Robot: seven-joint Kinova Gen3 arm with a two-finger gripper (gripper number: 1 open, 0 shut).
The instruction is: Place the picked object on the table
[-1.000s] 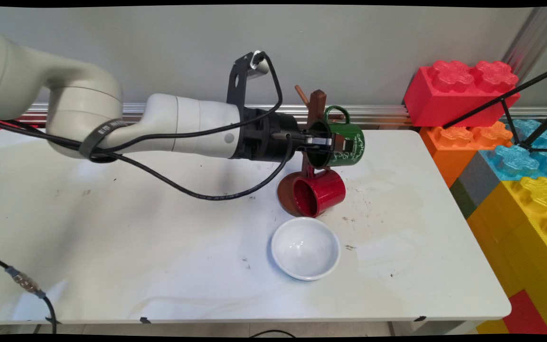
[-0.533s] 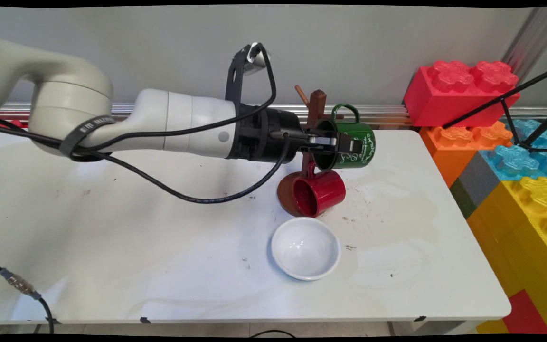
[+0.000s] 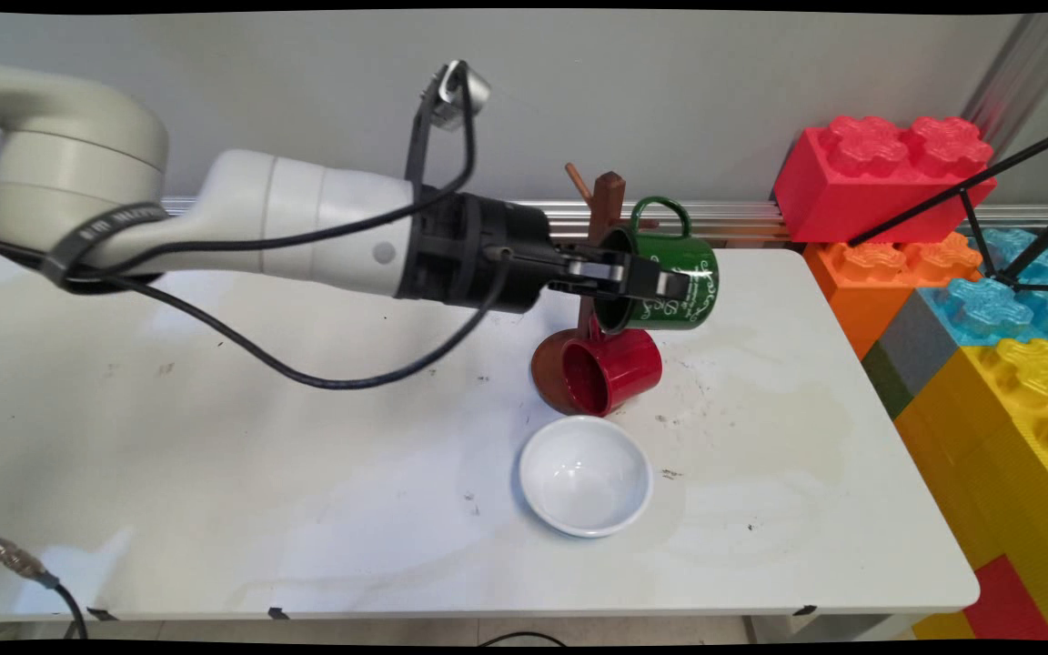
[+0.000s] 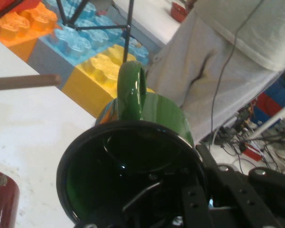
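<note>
We record one end effector (image 3: 647, 282), black, two-fingered, reaching in horizontally from the left and clamped on the rim of one green mug (image 3: 665, 277), one finger inside the mouth and one along the outer wall. The green mug is carried on its side above the surface (image 3: 215, 455), mouth toward the arm, handle uppermost, white lettering on its wall; in the hand view its dark interior (image 4: 133, 180) fills the lower frame. We note one brown wooden mug stand (image 3: 604, 205) just behind and left of the green mug, with one red mug (image 3: 615, 368) hanging on it lower down, mouth tilted toward the camera. One white bowl (image 3: 586, 475) sits upright just in front of the red mug. Large toy bricks (image 3: 888, 168), red, orange, blue and yellow, are stacked at the right edge.
</note>
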